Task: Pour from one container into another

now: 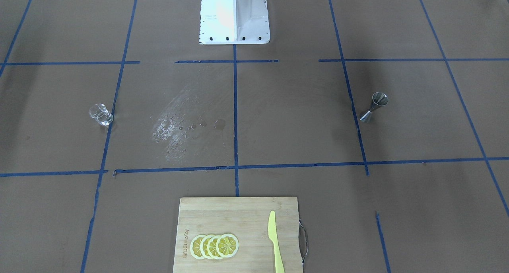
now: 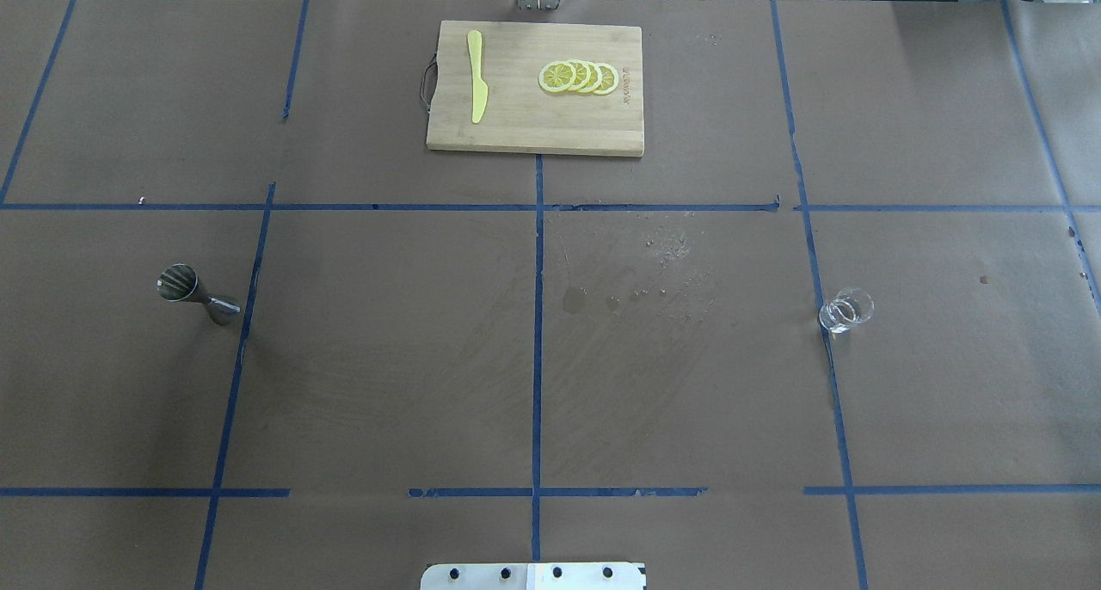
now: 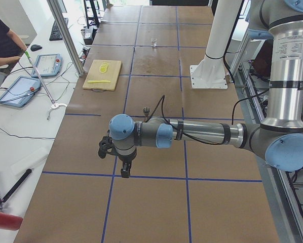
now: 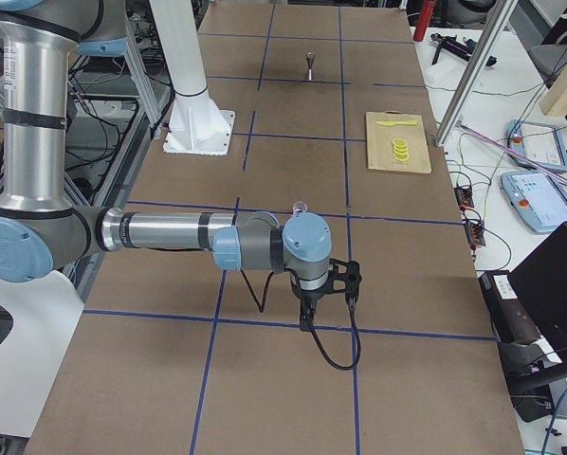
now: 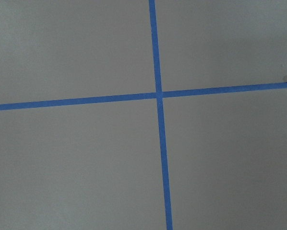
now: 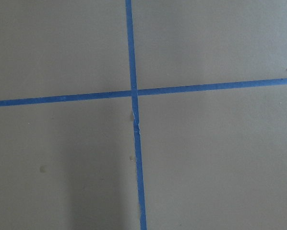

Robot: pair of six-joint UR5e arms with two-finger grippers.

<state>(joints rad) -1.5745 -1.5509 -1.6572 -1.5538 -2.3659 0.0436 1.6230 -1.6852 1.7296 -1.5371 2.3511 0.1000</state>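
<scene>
Both hands over bare table (image 2: 387, 358): left hand (image 3: 120, 164), right hand (image 4: 326, 301). Fingers apart or together: cannot tell. Steel jigger (image 2: 196, 291) upright near left hand, on its inner side. Glass cup (image 2: 845, 310) likewise near right hand. Grip jigger squarely at waist, keep level.

Shiny steel jigger (image 1: 374, 107), clear glass cup (image 1: 100, 114)
</scene>
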